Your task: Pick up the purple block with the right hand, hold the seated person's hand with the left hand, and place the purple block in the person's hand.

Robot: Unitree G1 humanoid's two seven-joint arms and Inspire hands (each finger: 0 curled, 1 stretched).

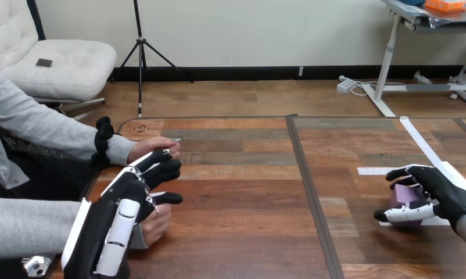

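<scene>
The purple block (406,195) is at the table's right, on or just above a white tape strip. My right hand (445,195) is round it, fingers curled over its top and thumb along its near side. At the left, my left hand (139,189) hovers with fingers relaxed and pointing right. The person's hand nearest me (156,225) lies on the table just under its palm and thumb; I cannot tell whether they touch. The person's other hand (153,146) rests on the table farther back, just beyond my left hand's fingertips.
White tape strips (419,142) mark the table's right part. A dark seam (307,186) runs from front to back through the wooden table (242,197). The person's grey sleeves come in over the left edge.
</scene>
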